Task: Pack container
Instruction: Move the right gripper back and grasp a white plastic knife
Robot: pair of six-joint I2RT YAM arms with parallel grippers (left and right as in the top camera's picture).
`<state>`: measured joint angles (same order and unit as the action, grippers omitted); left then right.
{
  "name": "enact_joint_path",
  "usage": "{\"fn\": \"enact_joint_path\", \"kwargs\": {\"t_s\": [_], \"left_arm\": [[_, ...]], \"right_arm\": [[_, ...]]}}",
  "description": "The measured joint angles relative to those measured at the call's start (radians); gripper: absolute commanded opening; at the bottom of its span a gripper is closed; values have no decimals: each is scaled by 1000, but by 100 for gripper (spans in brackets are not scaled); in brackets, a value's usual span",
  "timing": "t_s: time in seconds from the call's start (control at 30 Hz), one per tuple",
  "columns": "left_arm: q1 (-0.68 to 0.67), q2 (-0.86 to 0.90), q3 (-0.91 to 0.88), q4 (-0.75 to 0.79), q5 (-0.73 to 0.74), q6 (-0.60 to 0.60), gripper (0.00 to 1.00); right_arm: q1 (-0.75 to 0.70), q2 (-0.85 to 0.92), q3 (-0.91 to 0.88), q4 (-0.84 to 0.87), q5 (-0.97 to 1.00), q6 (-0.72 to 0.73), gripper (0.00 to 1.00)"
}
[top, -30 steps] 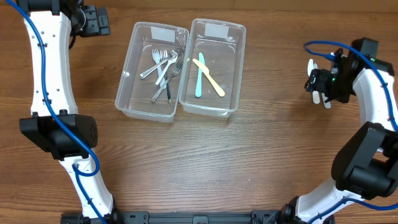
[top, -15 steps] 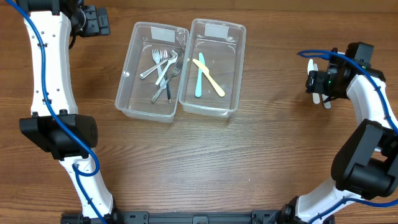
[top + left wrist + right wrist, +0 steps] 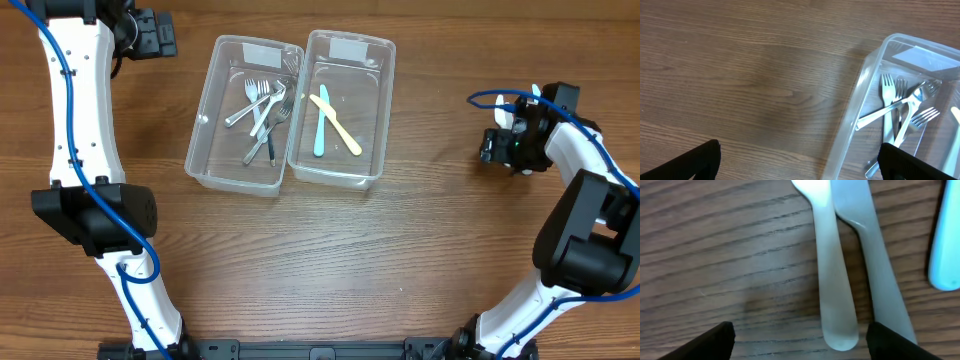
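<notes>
Right gripper (image 3: 800, 342) is hanging spread wide, gripping nothing, over white handles (image 3: 836, 280) lying well right of the tub (image 3: 336, 180). It should be centring on one handle and dropping low before pinching, avoiding the close neighbour.

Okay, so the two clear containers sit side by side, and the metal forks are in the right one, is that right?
Not quite. The overhead view shows the metal forks in the left container. The right container holds a teal utensil and a yellow utensil. The two clear containers do sit side by side.
</notes>
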<state>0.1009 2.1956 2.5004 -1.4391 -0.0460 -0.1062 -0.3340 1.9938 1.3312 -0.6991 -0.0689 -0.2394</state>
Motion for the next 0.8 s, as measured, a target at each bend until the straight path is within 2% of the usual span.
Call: {"fn": "enact_joint_path", "kwargs": {"t_s": [0.27,0.37,0.47,0.57,0.67,0.8], "left_arm": [[0,0,0,0,0,0,100],[0,0,0,0,0,0,100],[0,0,0,0,0,0,100],[0,0,0,0,0,0,100],[0,0,0,0,0,0,100],[0,0,0,0,0,0,100]], "right_arm": [[0,30,1,10,10,0,86],[1,31,1,10,11,-2,67],[0,35,4,7,24,3,55],[0,36,6,3,28,8,54],[0,36,6,-5,30,32,50],[0,36,13,-52,31,60,38]]}}
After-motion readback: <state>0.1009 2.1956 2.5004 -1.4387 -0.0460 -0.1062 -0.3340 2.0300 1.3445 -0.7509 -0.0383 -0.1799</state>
